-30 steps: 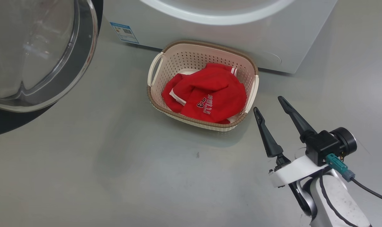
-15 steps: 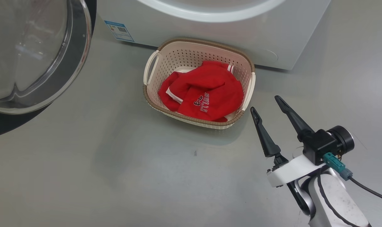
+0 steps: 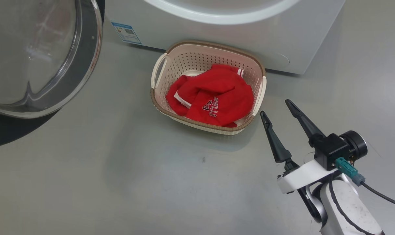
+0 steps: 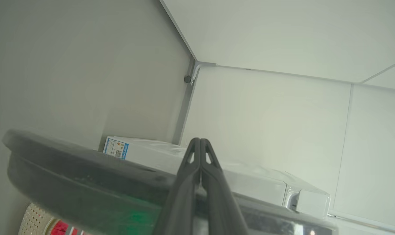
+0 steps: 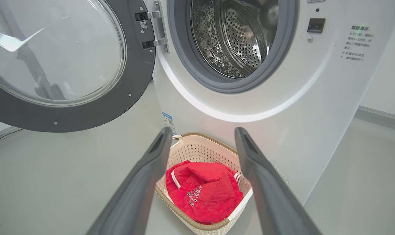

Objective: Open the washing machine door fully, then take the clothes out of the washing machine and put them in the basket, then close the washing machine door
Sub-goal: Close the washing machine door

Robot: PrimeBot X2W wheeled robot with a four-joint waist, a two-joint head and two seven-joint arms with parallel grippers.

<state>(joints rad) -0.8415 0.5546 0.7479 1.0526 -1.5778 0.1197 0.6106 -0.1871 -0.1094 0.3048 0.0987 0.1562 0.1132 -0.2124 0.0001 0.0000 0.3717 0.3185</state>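
While the right gripper hangs spread and empty just beside the basket, the clothes lie heaped inside it, so closing looks like the one step not yet done. Farther off, the washing machine door stands wide open on the robot's left, hinged to the washing machine. The left gripper, fingers pressed together on nothing, sits at the door's black rim, seemingly on its outer side, and is much the nearer arm. A push rightward toward the bare drum should swing it home.
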